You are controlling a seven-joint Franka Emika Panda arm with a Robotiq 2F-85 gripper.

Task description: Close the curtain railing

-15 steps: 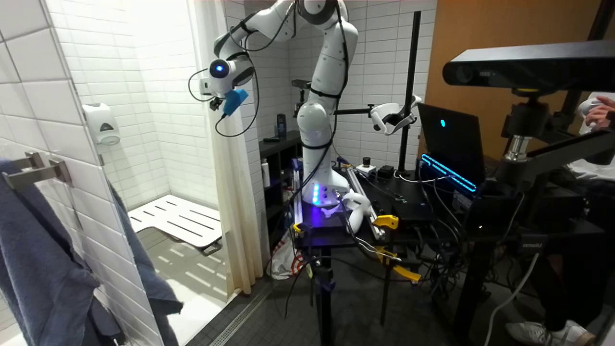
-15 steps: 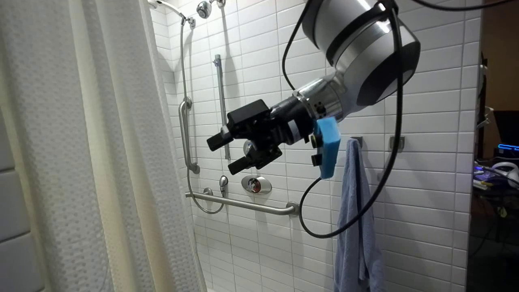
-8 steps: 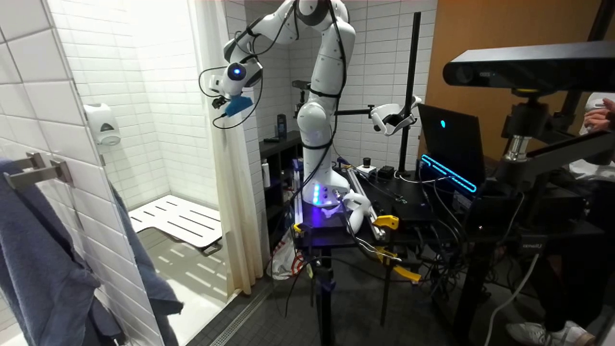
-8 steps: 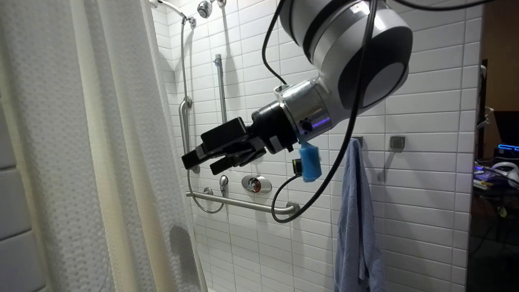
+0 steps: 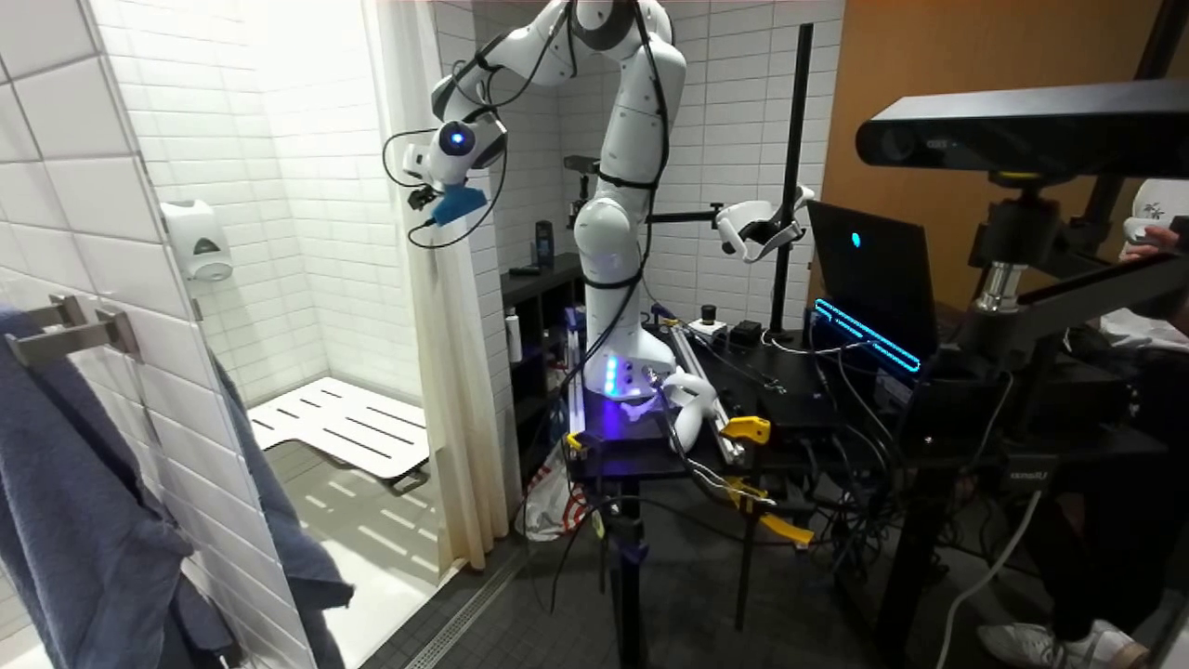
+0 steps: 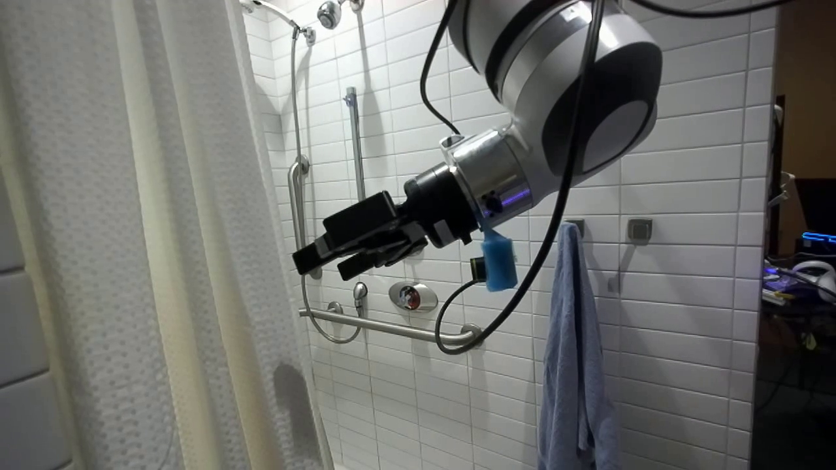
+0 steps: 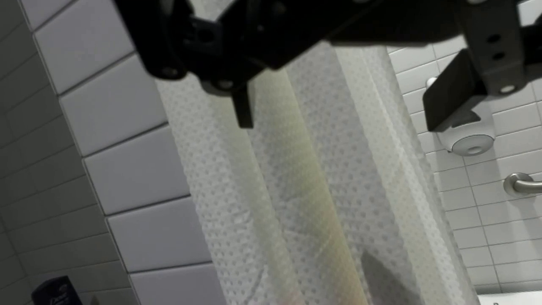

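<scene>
- I watch a white-tiled, brightly lit shower [image 5: 307,177].
- The curtain [image 5: 460,400] hangs in folds, bunched at one side of the shower.
- My arm [image 5: 632,139] arches over near the curtain.
- My gripper [image 6: 331,262] faces it, jaws spread wide; whether they touch, I can't tell.

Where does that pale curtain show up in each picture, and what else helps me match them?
In an exterior view, the curtain hangs left of centre, down toward the floor.
In an exterior view, the curtain fills most of the left side.
In the wrist view, the curtain slants down through the middle.
Shared landmark: white wall tiles, in all three.
</scene>
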